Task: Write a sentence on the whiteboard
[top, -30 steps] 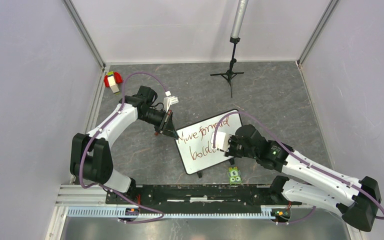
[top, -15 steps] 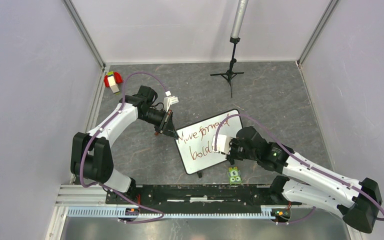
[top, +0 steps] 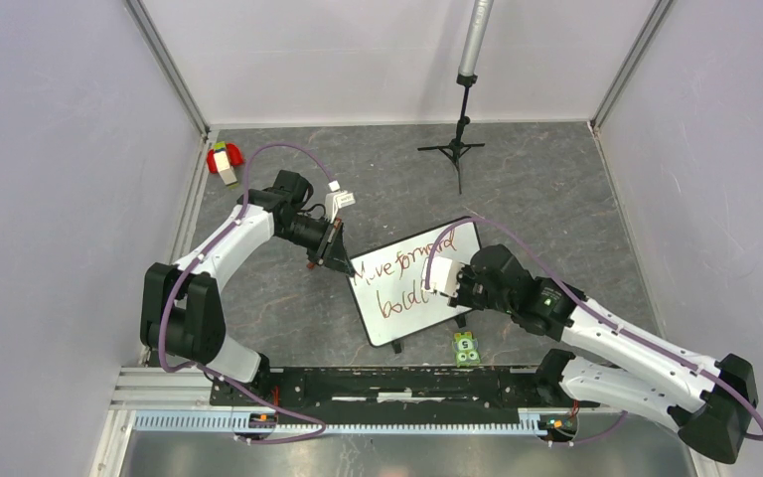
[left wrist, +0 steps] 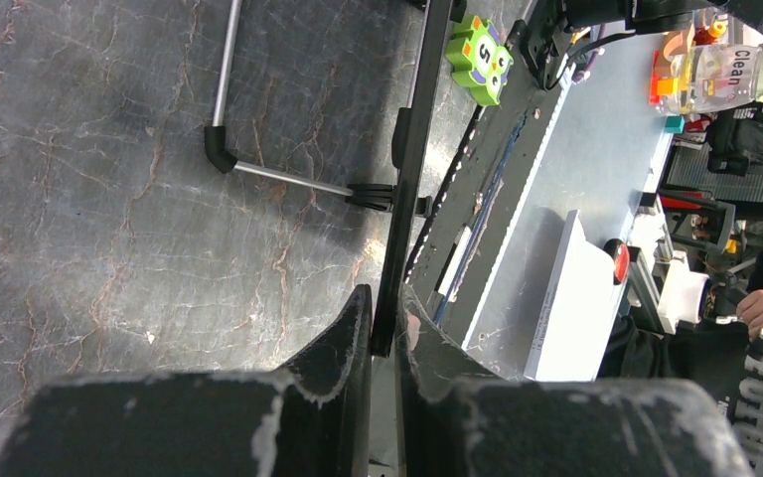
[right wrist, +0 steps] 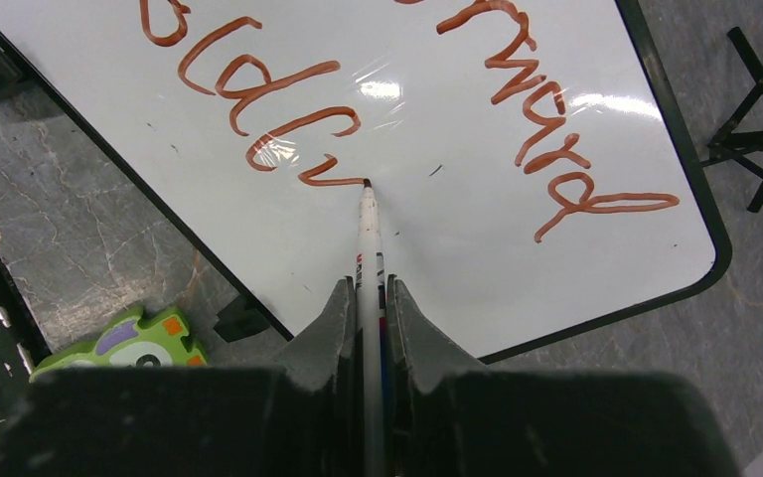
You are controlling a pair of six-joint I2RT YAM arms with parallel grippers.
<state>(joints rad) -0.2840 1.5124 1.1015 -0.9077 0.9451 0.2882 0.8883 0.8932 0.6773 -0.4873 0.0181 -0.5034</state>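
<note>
The whiteboard [top: 462, 238] stands tilted on the dark floor, its black rim [left wrist: 412, 149] seen edge-on in the left wrist view. My left gripper [top: 338, 256] [left wrist: 385, 318] is shut on that rim at the board's left corner. The sentence [top: 397, 266] is in reddish-brown strokes [right wrist: 517, 89]: "Move forward" above and a lower line beginning "bold". My right gripper [top: 447, 283] [right wrist: 369, 298] is shut on a thin white marker [right wrist: 368, 238]. The marker's tip touches the board at the end of the last curved stroke of the lower line.
A green toy block [top: 467, 348] [right wrist: 124, 348] lies just near the board's front edge. A black tripod stand [top: 460, 139] [right wrist: 760, 129] rises behind the board. A red and white toy [top: 224, 161] sits at the far left wall. Grey walls enclose three sides.
My right gripper and marker dipped slightly toward the near side, then came back up and right along the lower line. The left arm and the board have not moved.
</note>
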